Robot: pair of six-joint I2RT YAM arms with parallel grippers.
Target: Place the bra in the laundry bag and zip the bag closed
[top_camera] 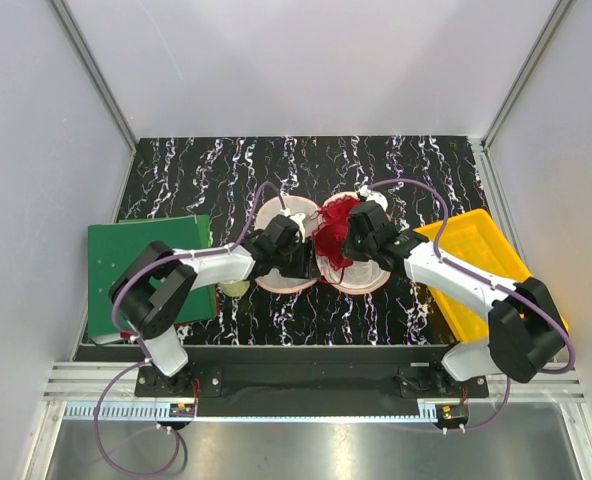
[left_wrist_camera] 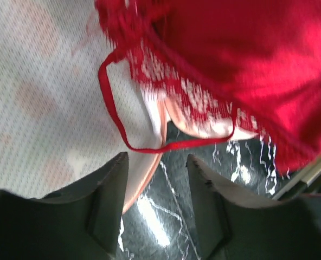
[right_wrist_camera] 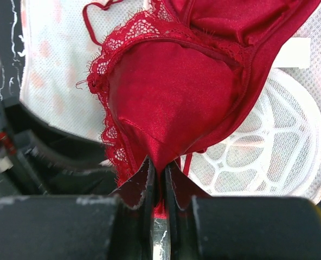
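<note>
Black marbled tabletop (top_camera: pixel 226 170), centre: laundry bag (top_camera: pixel 368 277) spread open. Bra (top_camera: pixel 333 228) over its middle, clamped by right gripper (right_wrist_camera: pixel 159 169). Left gripper (left_wrist_camera: pixel 158 184) at bra's nine o'clock, fingers apart. Recommended: lower gently and tuck the stray strap (left_wrist_camera: pixel 107 103) inside the rim.

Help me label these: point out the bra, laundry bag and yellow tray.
bra (right_wrist_camera: pixel 171 92), right wrist view, satin cup.
laundry bag (right_wrist_camera: pixel 280 130), right wrist view, white mesh lining.
yellow tray (top_camera: pixel 481 240), top view, bare floor.

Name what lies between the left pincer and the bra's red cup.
Left wrist view: the bag's mesh and peach rim, the bra's thin strap, dark table.
</note>
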